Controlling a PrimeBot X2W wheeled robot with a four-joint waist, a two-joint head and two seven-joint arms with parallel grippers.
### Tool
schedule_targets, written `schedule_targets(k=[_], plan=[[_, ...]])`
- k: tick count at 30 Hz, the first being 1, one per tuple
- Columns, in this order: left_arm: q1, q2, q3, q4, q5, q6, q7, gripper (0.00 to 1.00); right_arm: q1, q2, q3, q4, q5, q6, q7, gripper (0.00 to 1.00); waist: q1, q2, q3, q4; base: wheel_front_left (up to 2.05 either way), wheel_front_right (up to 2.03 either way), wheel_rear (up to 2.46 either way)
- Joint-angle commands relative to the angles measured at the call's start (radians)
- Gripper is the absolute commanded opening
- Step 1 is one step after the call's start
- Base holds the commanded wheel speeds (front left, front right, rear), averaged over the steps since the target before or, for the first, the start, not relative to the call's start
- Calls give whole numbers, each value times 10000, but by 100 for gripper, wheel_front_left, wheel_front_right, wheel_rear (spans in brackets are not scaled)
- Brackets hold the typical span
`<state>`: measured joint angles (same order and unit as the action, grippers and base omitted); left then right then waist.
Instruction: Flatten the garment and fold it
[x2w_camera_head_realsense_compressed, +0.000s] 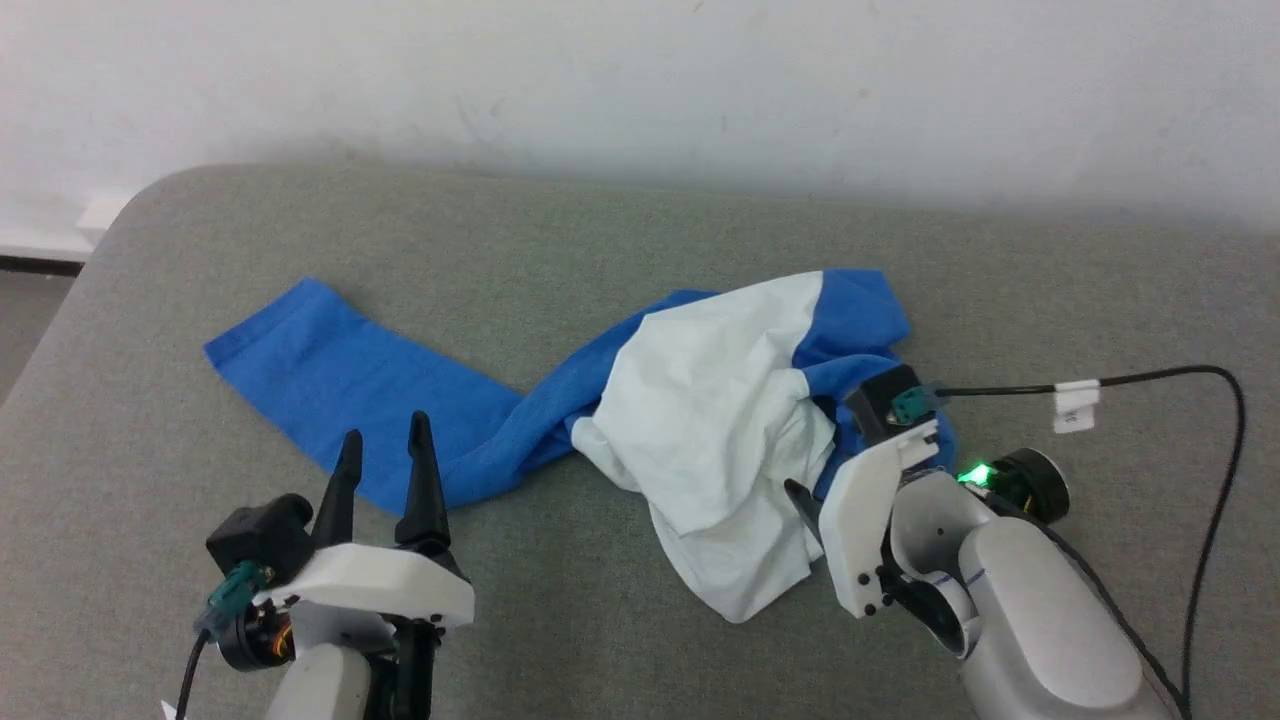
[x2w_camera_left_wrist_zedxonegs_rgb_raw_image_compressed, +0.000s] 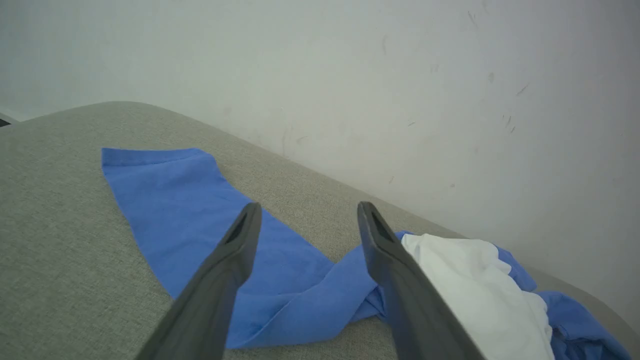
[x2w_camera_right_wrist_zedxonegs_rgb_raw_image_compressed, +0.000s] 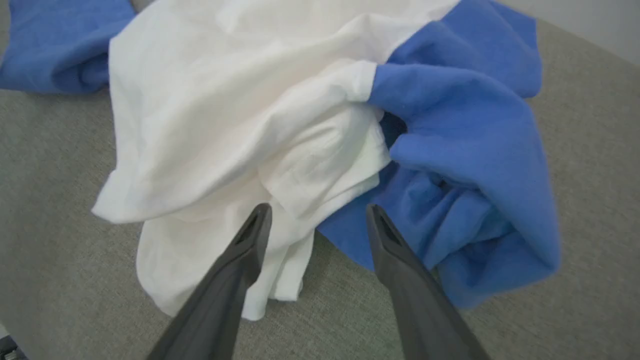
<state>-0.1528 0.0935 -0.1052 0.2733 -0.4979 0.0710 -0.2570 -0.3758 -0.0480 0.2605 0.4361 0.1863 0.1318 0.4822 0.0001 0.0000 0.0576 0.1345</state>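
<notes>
- The shirt (x2w_camera_head_realsense_compressed: 700, 400) is a lump in the mid of the grey pad (x2w_camera_head_realsense_compressed: 600, 230), one blue sleeve (x2w_camera_head_realsense_compressed: 330, 370) out to the L.
- L gripper (x2w_camera_head_realsense_compressed: 384, 428): fingers wide, empty, by the sleeve.
- R gripper (x2w_camera_right_wrist_zedxonegs_rgb_raw_image_compressed: 318, 207): wide, empty, at the white part.
- Best, I think: pinch one edge each & pull apart slow, not the whole lump.

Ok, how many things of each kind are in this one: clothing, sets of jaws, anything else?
Clothing: 1, the garment, white with blue sleeves, crumpled
Sets of jaws: 2, left gripper and right gripper, both open
Cables: at least 2, black cables, one with a white tag
Surfaces: 1, grey padded surface
Total: at least 6
</notes>
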Motion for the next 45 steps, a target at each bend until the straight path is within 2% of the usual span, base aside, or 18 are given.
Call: schedule_targets(k=[1,6,9,10,11,12,17,22,25,29,34,36,37,38,39,45], plan=[[-48,-44,8,-35,62,-73,-45,100,-170,-22,106,87,-78,-11,204,100,-1,0,308,312,0,0,0],[-223,-164,-110,102,55,-207,-46,100,-731,-22,722,719,-678,-11,1352,100,-1,0,689,659,0,0,0],[-280,-222,-159,224,31,-273,-46,100,-772,-22,1156,1081,-634,-11,1757,100,-1,0,776,761,0,0,0],[-286,-239,-163,262,15,-283,-46,100,-768,-22,1253,1138,-561,-11,1791,55,-1,0,784,774,0,0,0],[-292,-253,-159,288,6,-291,-46,100,-763,-22,1311,1133,-432,-11,1694,25,-1,0,787,775,0,0,0],[-289,-265,-134,304,0,-289,-46,100,-760,-22,1347,1122,-327,-11,1560,0,-1,0,779,746,0,0,0],[-230,-297,12,335,24,-288,-46,100,-584,-22,902,593,119,-11,477,0,-1,0,577,437,0,0,0],[-91,-264,111,343,173,-283,-47,100,674,-268,57,-1212,196,-11,359,0,-1,0,256,-36,0,0,0],[-50,-260,35,374,285,-298,-47,100,2106,-480,-846,-2726,-108,-11,1139,0,-1,0,137,-253,0,0,0],[-28,-275,-86,442,350,-291,-47,100,4149,-418,-1685,-4387,-361,-11,2633,0,-1,0,87,-507,0,0,0],[-54,-280,-228,604,307,-310,-5,100,5903,-345,-1831,-5040,-103,-11,4749,0,-1,0,81,-703,0,0,0],[-59,-257,-241,666,298,-300,23,100,6077,-272,-2036,-5336,99,-11,5165,0,-1,0,56,-778,0,0,0],[-49,-245,-238,685,288,-292,32,100,6066,-239,-2162,-5508,140,-11,5183,10,-1,0,37,-812,0,0,0],[-38,-227,-245,705,287,-284,56,100,6008,-190,-2323,-5682,273,-11,5097,58,-1,0,20,-838,0,0,0],[-30,-212,-252,718,282,-276,82,100,5893,-149,-2521,-5865,364,-11,4892,100,-1,0,9,-853,0,0,0],[-397,-20,-432,726,335,-394,425,100,4479,-29,-4520,-6408,1491,-11,2178,100,-1,0,12,-841,0,0,0]])
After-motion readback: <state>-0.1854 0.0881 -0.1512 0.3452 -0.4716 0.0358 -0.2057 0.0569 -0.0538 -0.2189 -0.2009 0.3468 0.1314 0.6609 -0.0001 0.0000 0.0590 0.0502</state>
